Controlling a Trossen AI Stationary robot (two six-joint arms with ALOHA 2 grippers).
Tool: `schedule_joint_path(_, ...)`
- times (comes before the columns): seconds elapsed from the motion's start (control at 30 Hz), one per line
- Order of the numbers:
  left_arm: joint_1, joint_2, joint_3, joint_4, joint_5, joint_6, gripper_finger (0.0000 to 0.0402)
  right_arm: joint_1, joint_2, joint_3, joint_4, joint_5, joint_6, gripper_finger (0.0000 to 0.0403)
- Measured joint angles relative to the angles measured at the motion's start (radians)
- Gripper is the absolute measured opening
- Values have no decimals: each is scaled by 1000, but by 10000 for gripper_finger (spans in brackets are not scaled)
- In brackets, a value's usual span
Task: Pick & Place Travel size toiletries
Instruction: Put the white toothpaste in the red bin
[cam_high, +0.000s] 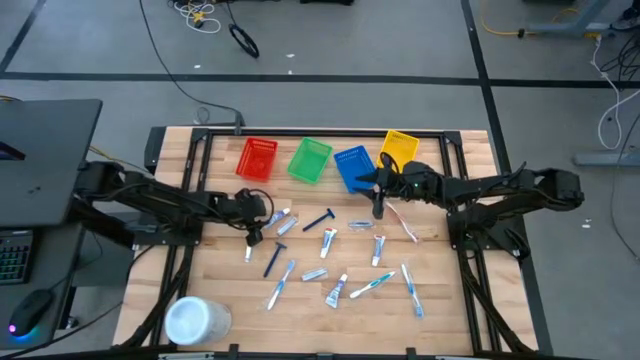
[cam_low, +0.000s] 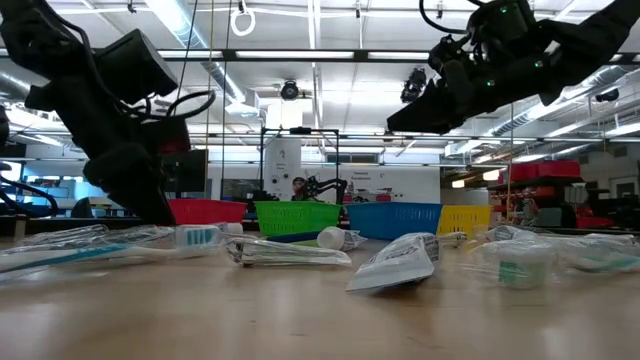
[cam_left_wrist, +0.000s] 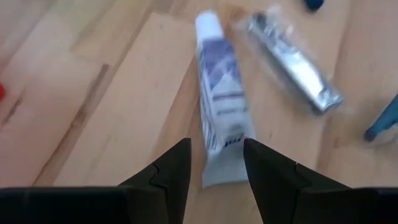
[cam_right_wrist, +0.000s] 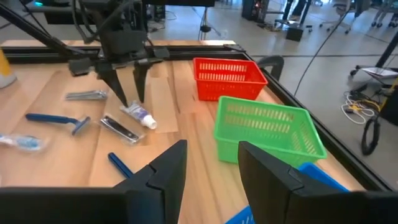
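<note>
Left gripper: open, straddling the end of a white tube, nothing held.
Right gripper: open, empty.

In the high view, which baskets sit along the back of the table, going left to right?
Red basket → green basket → blue basket → yellow basket.

My left gripper is reached in over the table's left half, pointed steeply down with its tips close to the surface and its jaws parted. My right gripper hangs higher, out over the far middle of the table, fingers likewise spread with nothing between them. Both arms stretch inward from their side mounts, elbows bent.
</note>
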Motion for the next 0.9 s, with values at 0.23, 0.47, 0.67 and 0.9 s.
schedule_joint_path(0.23, 0, 41, 3, 15, 1, 0, 112, 0, 0, 0, 0, 0, 3, 154)
schedule_joint_path(0.47, 0, 41, 3, 9, 8, 0, 32, 0, 0, 0, 0, 0, 3, 154)
schedule_joint_path(0.67, 0, 42, 2, 10, 3, 7, 8, 0, 0, 0, 0, 0, 3, 154)
schedule_joint_path(0.9, 0, -13, -3, -15, -13, 8, 6, 0, 0, 0, 0, 0, 3, 154)
